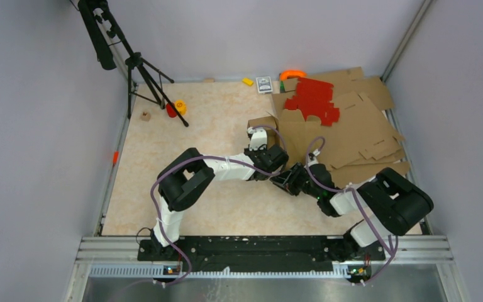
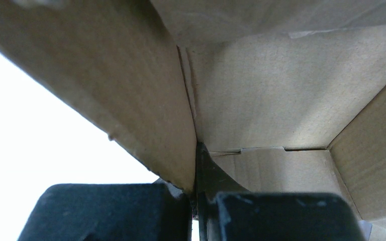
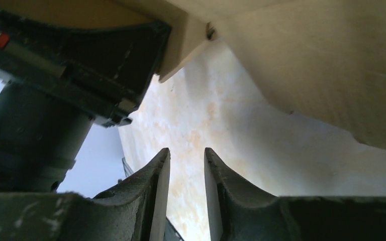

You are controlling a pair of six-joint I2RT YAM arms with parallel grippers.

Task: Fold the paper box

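The paper box (image 1: 265,122) is plain brown cardboard, partly raised, standing near the middle of the table at the left edge of the cardboard pile. My left gripper (image 1: 258,134) is shut on one of its panels. In the left wrist view, the gripper (image 2: 196,193) pinches the lower edge of a box wall (image 2: 130,85), with creased inner panels (image 2: 271,100) behind. My right gripper (image 1: 284,178) sits low, just right of the left wrist, and its jaws (image 3: 186,153) stand apart with only bare table between them. A box flap (image 3: 326,65) hangs above it.
Larger flat brown sheets (image 1: 361,135) and red sheets (image 1: 314,99) are piled at the back right. A tripod (image 1: 139,70) stands at the back left beside a yellow and red object (image 1: 177,107). A wooden block (image 1: 144,116), a yellow block (image 1: 248,81) and a card box (image 1: 264,84) lie along the far edge.
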